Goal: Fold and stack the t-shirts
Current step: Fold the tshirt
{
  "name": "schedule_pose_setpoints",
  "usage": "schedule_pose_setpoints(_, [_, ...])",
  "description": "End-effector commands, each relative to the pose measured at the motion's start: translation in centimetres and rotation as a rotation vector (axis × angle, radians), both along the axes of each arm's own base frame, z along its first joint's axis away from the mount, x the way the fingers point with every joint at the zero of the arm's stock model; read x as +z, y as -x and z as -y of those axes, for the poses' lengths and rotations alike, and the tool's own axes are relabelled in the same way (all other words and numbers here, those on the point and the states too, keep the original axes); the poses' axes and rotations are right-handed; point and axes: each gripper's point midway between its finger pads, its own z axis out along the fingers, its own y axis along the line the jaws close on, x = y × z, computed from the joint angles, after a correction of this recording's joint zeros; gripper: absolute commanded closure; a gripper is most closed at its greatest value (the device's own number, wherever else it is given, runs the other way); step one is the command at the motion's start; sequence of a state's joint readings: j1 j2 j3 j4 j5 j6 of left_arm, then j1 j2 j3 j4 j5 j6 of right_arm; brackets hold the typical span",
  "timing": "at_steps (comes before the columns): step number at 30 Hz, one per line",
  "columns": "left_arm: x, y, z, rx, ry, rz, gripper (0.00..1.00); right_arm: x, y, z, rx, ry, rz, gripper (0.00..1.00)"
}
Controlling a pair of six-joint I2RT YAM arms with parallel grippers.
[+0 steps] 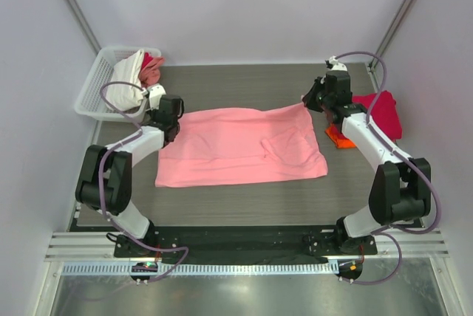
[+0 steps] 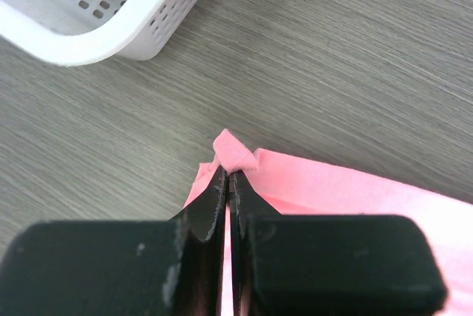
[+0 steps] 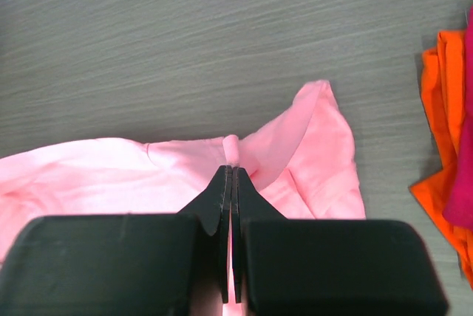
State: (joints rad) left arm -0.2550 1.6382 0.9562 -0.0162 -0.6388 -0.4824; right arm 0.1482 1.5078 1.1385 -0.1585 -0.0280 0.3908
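A large salmon-pink t-shirt (image 1: 240,146) lies spread flat in the middle of the table. My left gripper (image 1: 173,118) is shut on its far left corner; a small pinch of pink cloth (image 2: 235,155) pokes out past the tips of my left gripper (image 2: 228,176). My right gripper (image 1: 310,102) is shut on the shirt's far right corner, where the salmon-pink cloth (image 3: 310,139) bunches in front of my right gripper (image 3: 233,170). A crimson t-shirt (image 1: 384,113) lies on an orange one (image 1: 336,137) at the right. White and pink t-shirts (image 1: 137,72) sit in the basket.
The white lattice basket (image 1: 92,91) stands at the far left corner of the table and also fills the top left of the left wrist view (image 2: 111,35). The orange cloth (image 3: 440,168) lies close to the right of my right gripper. Light walls enclose the table.
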Motion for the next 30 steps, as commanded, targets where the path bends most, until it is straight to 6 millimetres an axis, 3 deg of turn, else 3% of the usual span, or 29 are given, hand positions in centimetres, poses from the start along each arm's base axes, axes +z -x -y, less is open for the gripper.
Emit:
schedule_pose_setpoints(1, [2.8,-0.2,-0.2,0.001,0.002,0.116,1.0,2.1,1.2,0.2,0.011,-0.003,0.065,0.99])
schedule_pose_setpoints(8, [2.7,0.6,0.2,-0.045,0.017,0.136,1.0,2.1,3.7,0.4,0.014,-0.011,0.07,0.99])
schedule_pose_setpoints(30, [1.8,6.0,1.1,-0.074,0.116,0.114,0.95,-1.7,10.5,1.8,-0.053,-0.048,0.037,0.99])
